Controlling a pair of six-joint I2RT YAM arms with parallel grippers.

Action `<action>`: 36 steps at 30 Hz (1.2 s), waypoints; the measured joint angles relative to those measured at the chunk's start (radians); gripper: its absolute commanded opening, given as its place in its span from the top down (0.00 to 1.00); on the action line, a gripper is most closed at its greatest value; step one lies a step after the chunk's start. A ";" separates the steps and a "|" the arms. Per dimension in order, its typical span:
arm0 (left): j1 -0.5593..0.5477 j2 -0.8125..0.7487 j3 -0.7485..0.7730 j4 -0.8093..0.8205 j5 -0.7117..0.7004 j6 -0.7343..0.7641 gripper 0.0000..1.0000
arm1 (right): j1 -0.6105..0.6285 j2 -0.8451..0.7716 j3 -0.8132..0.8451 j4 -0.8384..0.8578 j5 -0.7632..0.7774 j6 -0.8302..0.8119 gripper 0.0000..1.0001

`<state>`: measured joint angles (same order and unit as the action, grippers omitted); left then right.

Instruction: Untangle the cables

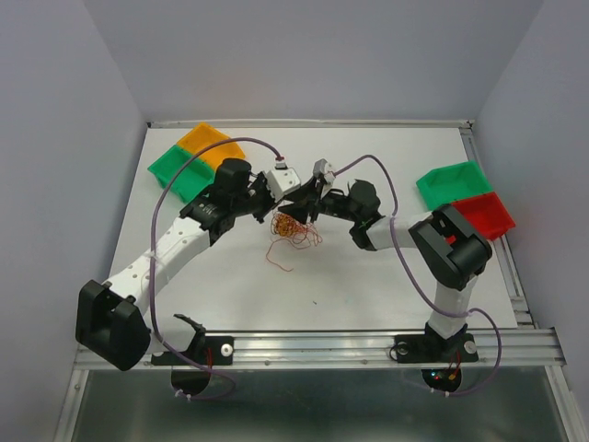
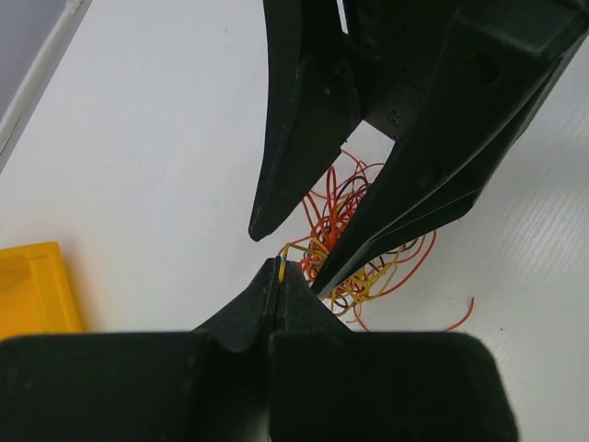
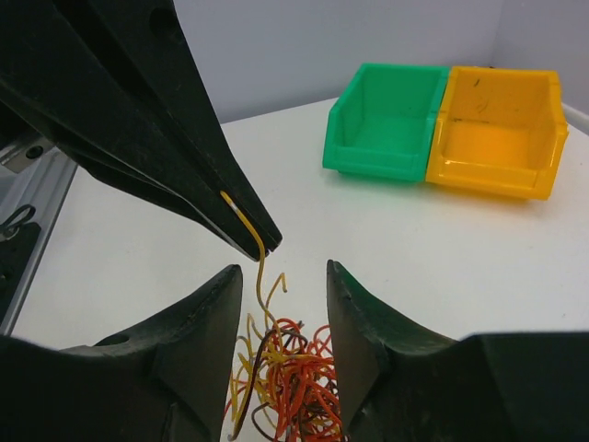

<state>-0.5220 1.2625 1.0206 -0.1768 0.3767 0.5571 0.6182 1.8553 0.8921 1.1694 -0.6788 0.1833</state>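
Spread wide, the right gripper hangs just above the tangle, which lies between and below its jaws, while the left gripper, pinched shut on a yellow wire rising upright from that pile, sits just ahead of them.

Cable tangle partly behind right hand
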 measured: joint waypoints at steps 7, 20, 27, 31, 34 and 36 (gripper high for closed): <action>-0.002 -0.033 0.000 -0.007 -0.019 -0.020 1.00 | 0.011 0.035 0.000 0.009 -0.002 -0.003 0.65; -0.007 -0.092 0.365 -0.135 -0.091 -0.118 1.00 | 0.025 0.135 0.024 0.045 -0.008 0.008 0.59; -0.008 -0.085 0.562 -0.130 -0.114 -0.170 1.00 | 0.044 0.142 0.006 0.112 0.022 0.031 0.15; -0.009 -0.081 0.537 -0.123 -0.100 -0.186 1.00 | 0.044 0.084 -0.100 0.126 0.039 0.044 0.16; -0.009 -0.079 0.488 -0.106 -0.097 -0.192 1.00 | 0.044 0.034 -0.163 0.122 0.040 0.045 0.23; -0.009 -0.068 0.472 -0.103 -0.096 -0.195 1.00 | 0.044 0.000 -0.179 0.122 0.037 0.047 0.28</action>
<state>-0.5308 1.1946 1.4921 -0.2794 0.2810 0.3622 0.6624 1.8549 0.7128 1.2915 -0.6415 0.2302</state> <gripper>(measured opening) 0.033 0.780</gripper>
